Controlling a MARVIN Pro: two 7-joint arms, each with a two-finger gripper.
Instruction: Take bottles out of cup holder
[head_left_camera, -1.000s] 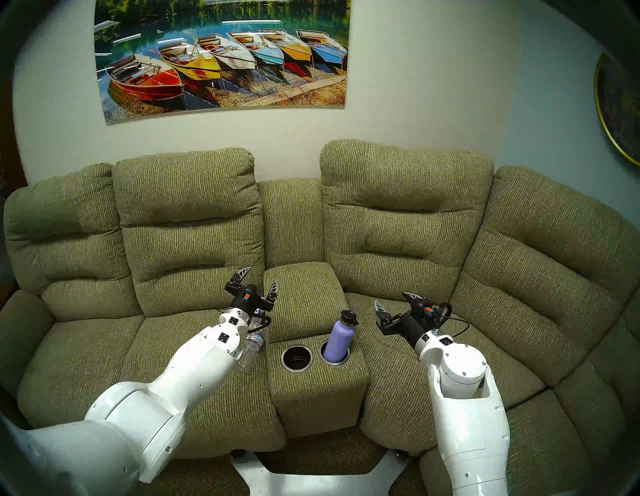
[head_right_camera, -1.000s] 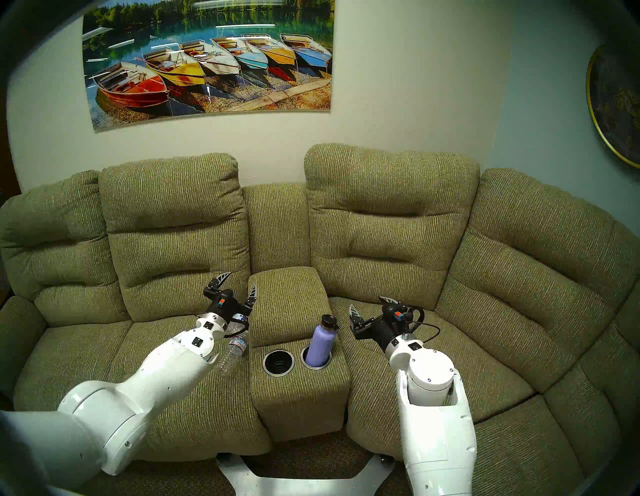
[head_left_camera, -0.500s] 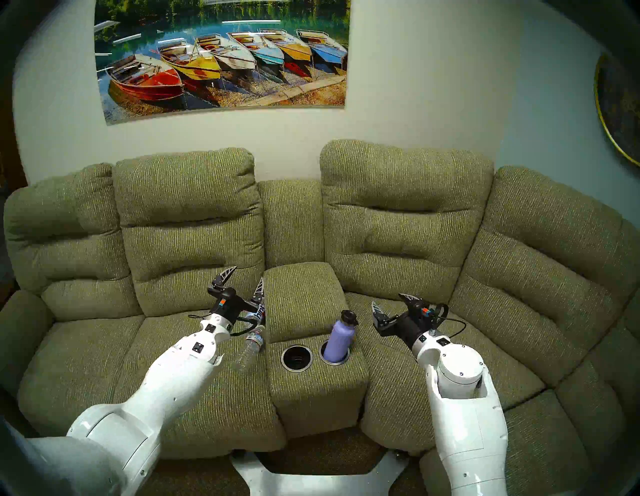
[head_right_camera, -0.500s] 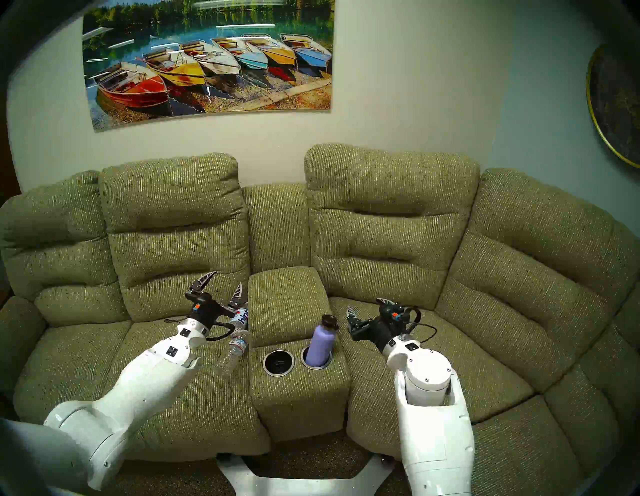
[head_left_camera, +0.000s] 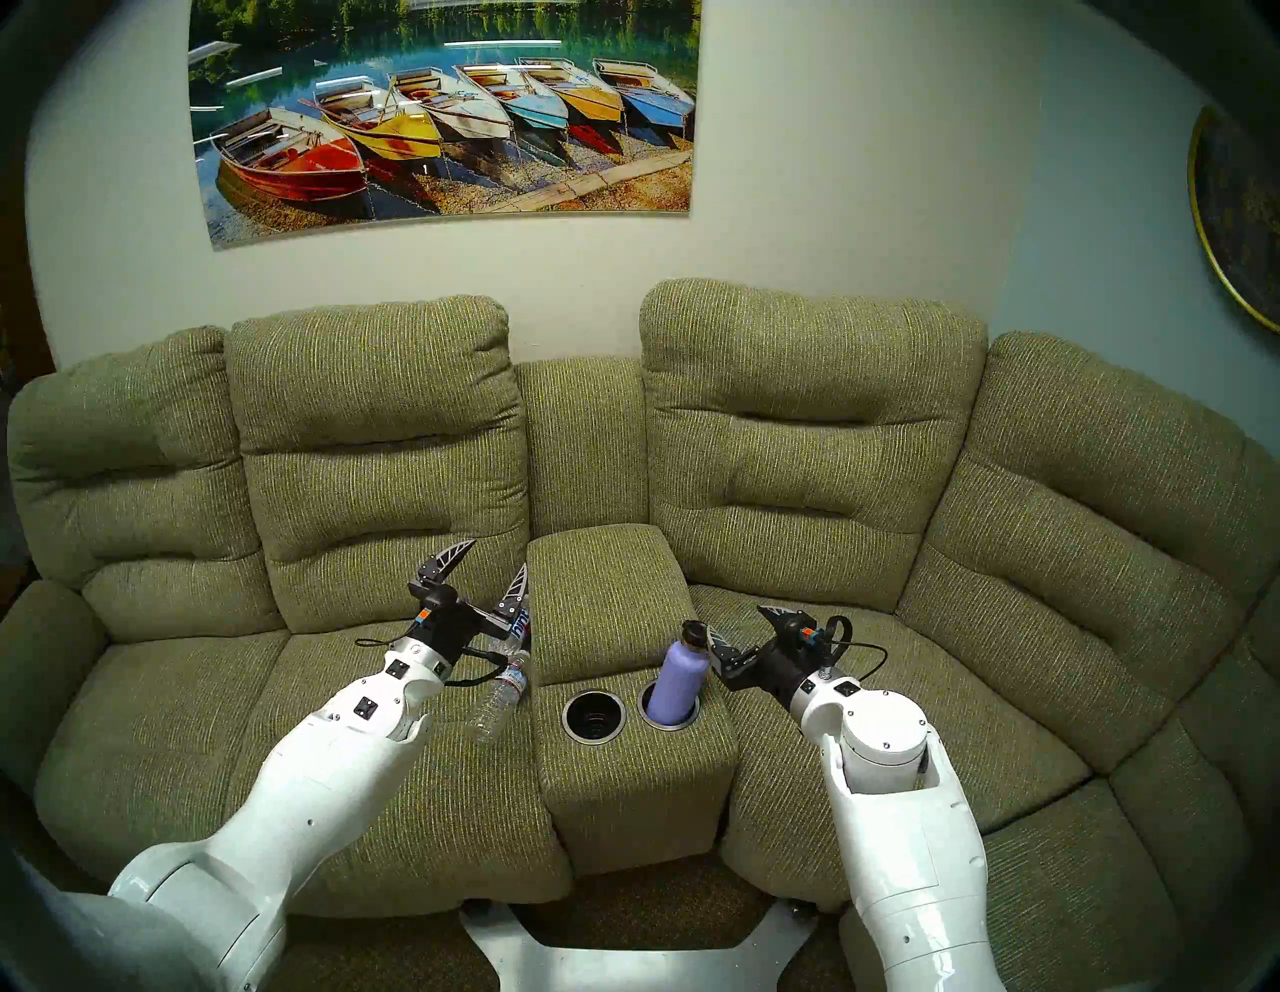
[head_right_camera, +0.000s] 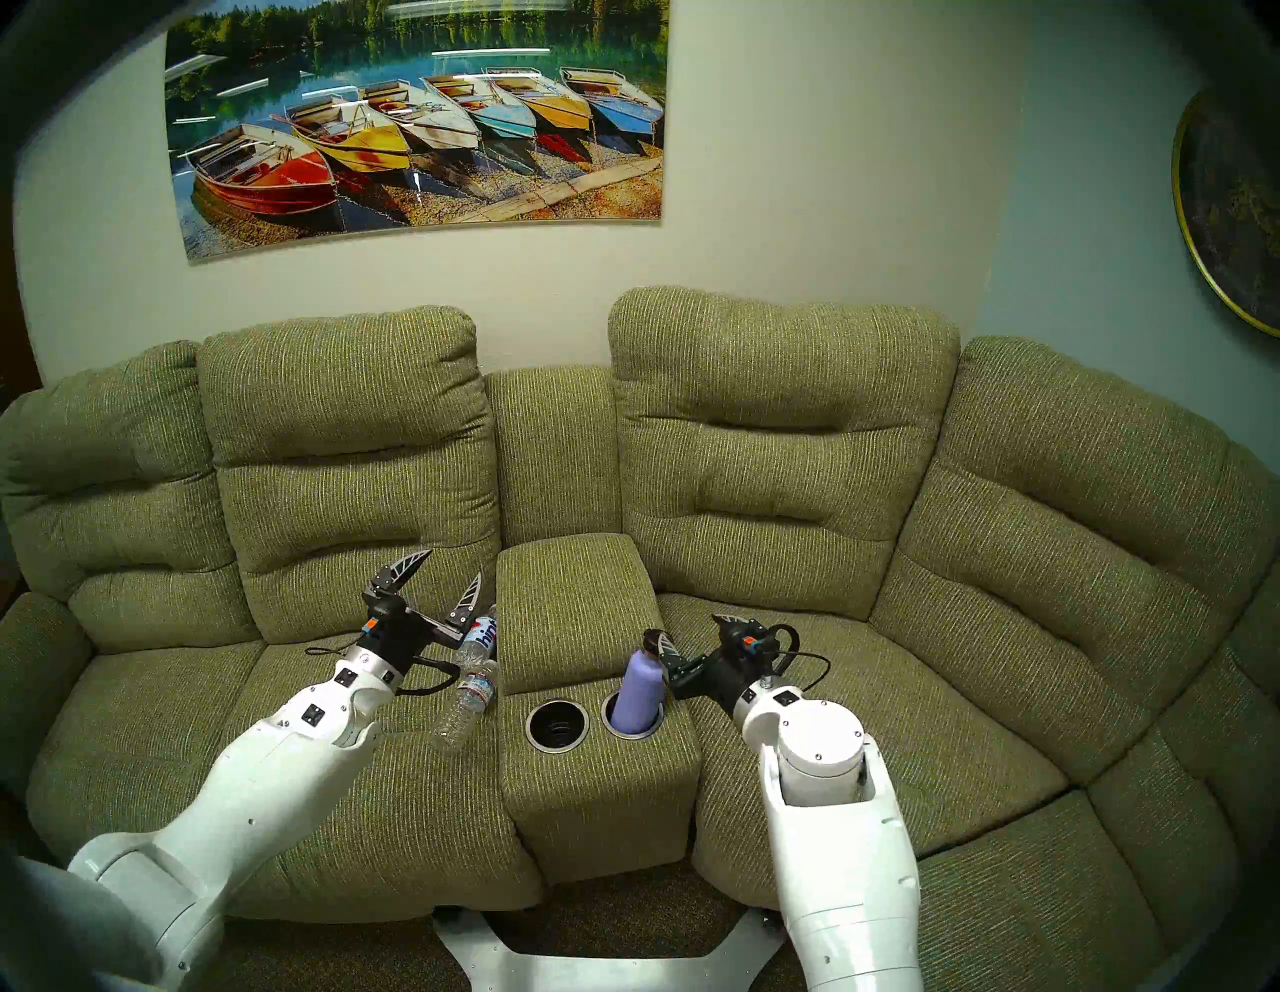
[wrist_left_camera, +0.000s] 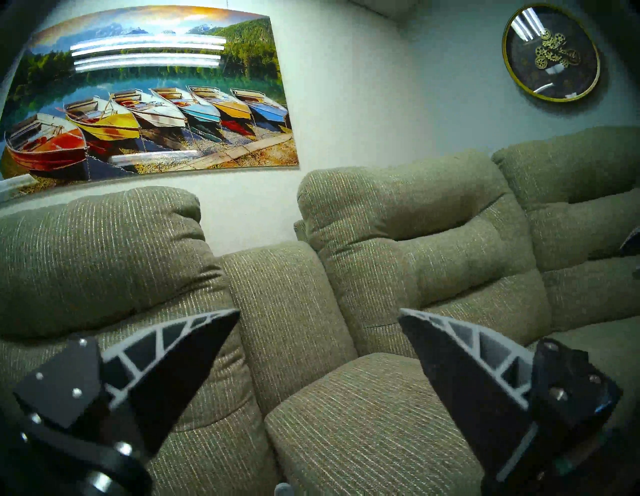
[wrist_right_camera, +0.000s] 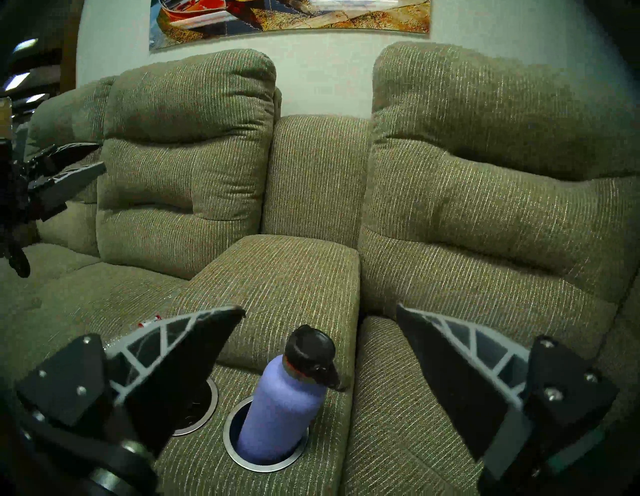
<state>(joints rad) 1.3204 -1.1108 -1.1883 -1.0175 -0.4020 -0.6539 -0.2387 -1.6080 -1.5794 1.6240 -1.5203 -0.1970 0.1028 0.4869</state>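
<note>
One purple bottle (head_left_camera: 681, 676) stands in the cup holder (head_left_camera: 596, 718) (right well); both tools, left tool (head_left_camera: 490, 567) and right tool (wrist_right_camera: 320, 313), gape wide, empty.

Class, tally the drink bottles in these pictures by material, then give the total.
Clear plastic bottles: 2, the hint bottle and the crinkled water bottle.
Lavender metal bottles: 1, the one standing in the cup holder.
Total: 3.

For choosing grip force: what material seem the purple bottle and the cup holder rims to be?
Purple bottle: probably painted metal, since its lavender surface looks matte and opaque; its cap looks like black plastic. Cup holder rims: likely polished metal, shiny silver rings around black wells.
</note>
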